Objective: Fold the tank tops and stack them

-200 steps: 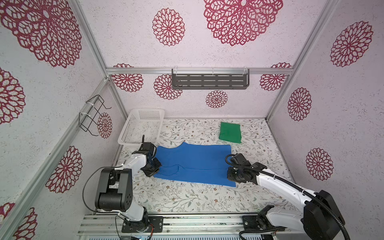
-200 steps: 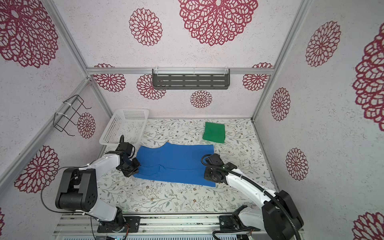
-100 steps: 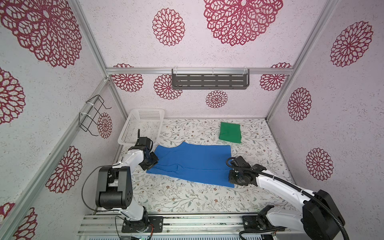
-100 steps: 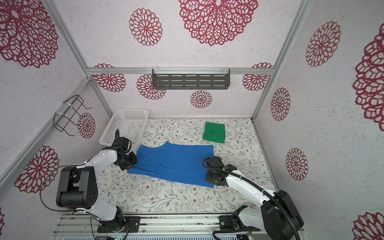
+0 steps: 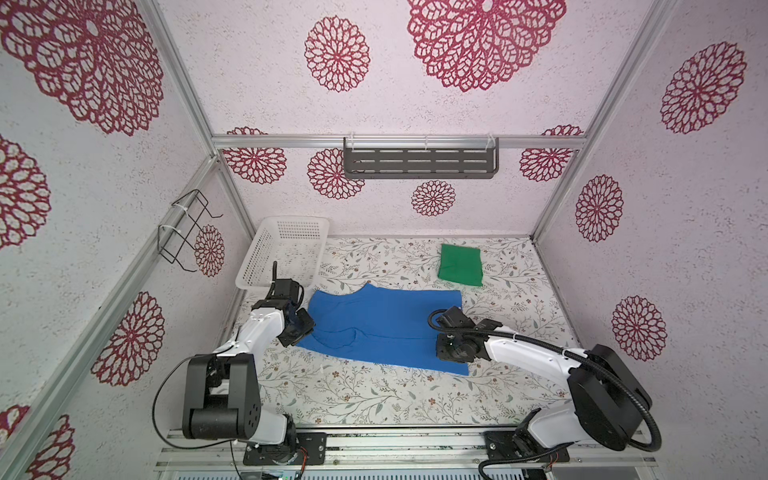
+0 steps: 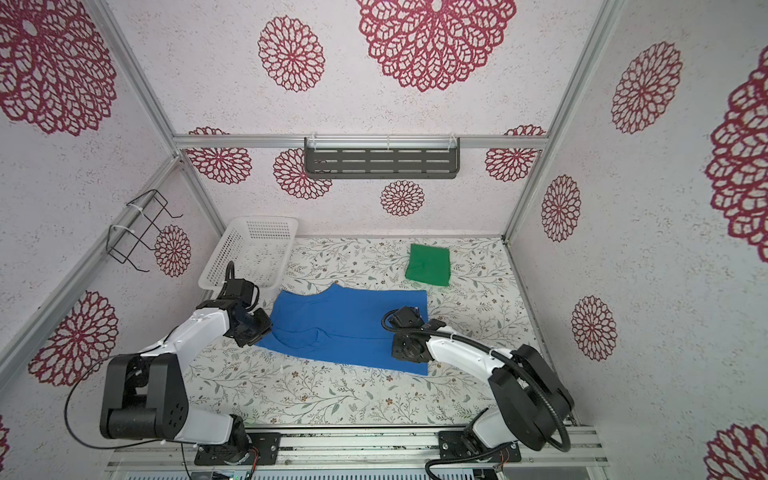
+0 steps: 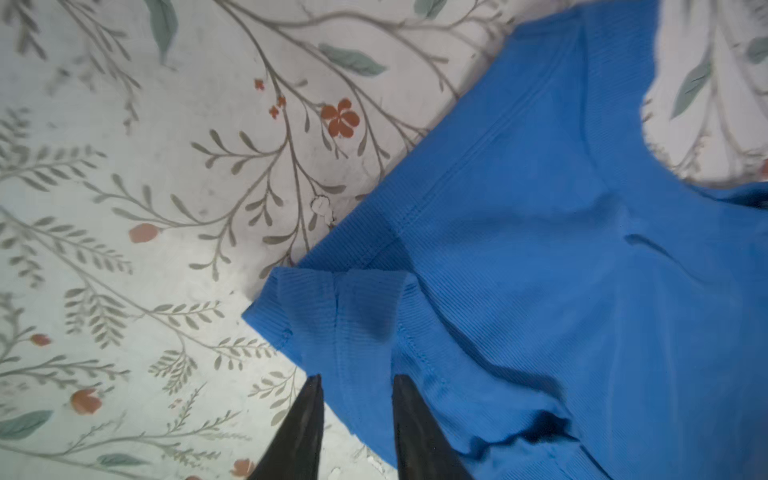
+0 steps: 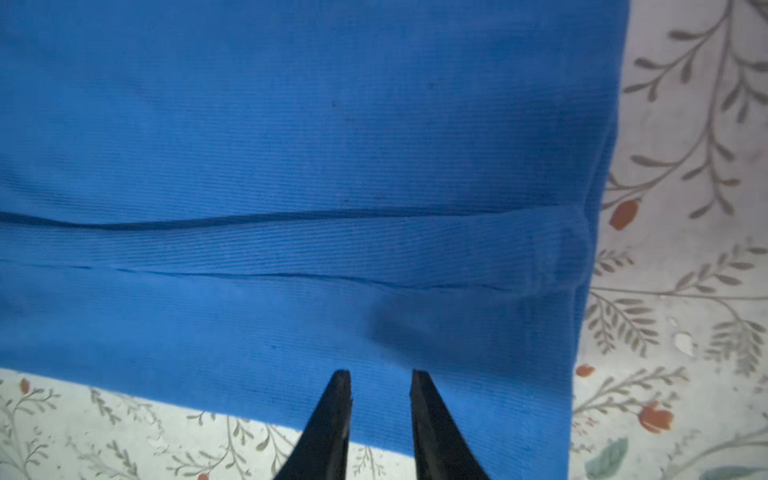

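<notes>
The blue tank top (image 5: 382, 328) (image 6: 345, 328) lies spread on the floral table in both top views, folded lengthwise. A shallow ridge (image 8: 332, 245) runs along it. My left gripper (image 5: 300, 331) (image 6: 252, 332) sits low at its left, shoulder end. In the left wrist view that gripper (image 7: 357, 378) is open, and the strap end (image 7: 332, 316) lies loose on the table ahead of the fingertips. My right gripper (image 5: 448, 353) (image 6: 402, 353) hovers over the hem end, open (image 8: 380, 374) above flat cloth. The green tank top (image 5: 460, 264) (image 6: 429, 264) lies folded at the back right.
A white perforated basket (image 5: 259, 253) (image 6: 232, 253) stands in the back left corner, just behind my left arm. A dark slotted shelf (image 5: 419, 162) hangs on the back wall and a wire rack (image 5: 187, 232) on the left wall.
My left gripper drew the blue top's shoulder end slightly left, then opened and let it go. The right gripper stayed open over the hem end.
</notes>
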`<state>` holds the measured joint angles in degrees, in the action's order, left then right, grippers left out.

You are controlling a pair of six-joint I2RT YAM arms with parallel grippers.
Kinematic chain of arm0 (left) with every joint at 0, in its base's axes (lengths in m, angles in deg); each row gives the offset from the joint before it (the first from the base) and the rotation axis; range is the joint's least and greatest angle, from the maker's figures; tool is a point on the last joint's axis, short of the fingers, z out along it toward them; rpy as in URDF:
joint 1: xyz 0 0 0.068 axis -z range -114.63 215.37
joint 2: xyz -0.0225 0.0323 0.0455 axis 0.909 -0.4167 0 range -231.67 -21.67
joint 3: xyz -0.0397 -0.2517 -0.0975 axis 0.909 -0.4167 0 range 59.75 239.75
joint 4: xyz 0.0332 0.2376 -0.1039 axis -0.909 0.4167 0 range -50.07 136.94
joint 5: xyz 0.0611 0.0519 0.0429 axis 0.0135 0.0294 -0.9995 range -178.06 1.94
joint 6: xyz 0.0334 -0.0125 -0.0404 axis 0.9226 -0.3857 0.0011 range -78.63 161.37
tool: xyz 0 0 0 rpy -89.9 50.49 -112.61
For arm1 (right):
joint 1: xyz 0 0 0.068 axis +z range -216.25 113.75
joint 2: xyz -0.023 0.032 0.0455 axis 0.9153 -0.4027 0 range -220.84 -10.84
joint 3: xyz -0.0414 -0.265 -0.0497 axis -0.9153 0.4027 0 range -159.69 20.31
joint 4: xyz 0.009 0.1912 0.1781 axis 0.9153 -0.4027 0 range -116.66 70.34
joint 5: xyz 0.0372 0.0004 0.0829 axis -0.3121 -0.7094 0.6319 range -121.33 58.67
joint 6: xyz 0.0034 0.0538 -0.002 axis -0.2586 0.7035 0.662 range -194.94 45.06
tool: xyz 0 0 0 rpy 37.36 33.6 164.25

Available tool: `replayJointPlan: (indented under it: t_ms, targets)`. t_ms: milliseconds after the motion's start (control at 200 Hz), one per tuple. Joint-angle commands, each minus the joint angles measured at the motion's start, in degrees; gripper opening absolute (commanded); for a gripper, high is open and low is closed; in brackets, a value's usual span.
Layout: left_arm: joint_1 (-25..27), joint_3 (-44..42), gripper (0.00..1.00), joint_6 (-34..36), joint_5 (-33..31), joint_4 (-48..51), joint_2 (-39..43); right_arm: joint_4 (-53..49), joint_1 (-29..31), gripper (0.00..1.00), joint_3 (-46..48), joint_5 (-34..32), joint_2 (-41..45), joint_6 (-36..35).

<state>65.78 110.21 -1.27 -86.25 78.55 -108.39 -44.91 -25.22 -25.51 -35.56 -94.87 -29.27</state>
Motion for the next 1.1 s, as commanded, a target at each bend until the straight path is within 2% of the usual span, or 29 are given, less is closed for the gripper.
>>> replayJointPlan:
  t_ms: [0, 160, 330, 595, 796, 931, 1051, 1096]
  targets:
    - [0.34, -0.62, 0.33, -0.78, 1.15, -4.39, -4.06, 2.11, 0.18, 0.28, 0.25, -0.66, -0.58, 1.87]
    - [0.47, -1.32, 0.33, -1.88, 3.29, -5.30, -8.64, 1.54, 0.09, 0.28, 3.49, -1.60, -1.07, 3.55]
    - [1.47, -6.42, 0.34, -3.12, 2.89, -4.26, -4.02, -0.47, -0.78, 0.28, 10.08, -2.42, 1.81, 5.71]
    - [6.65, -21.28, 0.35, -13.05, 3.91, -1.17, 14.30, -6.97, -4.71, 0.29, 17.79, -0.63, 10.98, 5.32]
    - [12.07, -28.13, 0.37, -22.23, 2.56, 5.27, 30.63, -11.85, -6.40, 0.29, 17.23, 1.58, 16.85, 5.19]
    - [11.75, -24.43, 0.46, -22.31, 0.38, 8.15, 36.07, -17.20, -6.25, 0.30, 10.66, -0.79, 19.26, 1.35]
    - [11.72, -14.48, 0.55, -15.88, -2.77, 14.05, 29.86, -21.95, -6.30, 0.32, 2.96, -4.82, 19.89, -2.10]
    - [11.72, -10.64, 0.58, -12.86, -3.47, 14.84, 26.61, -22.27, -6.49, 0.38, 0.73, -6.49, 19.50, -3.74]
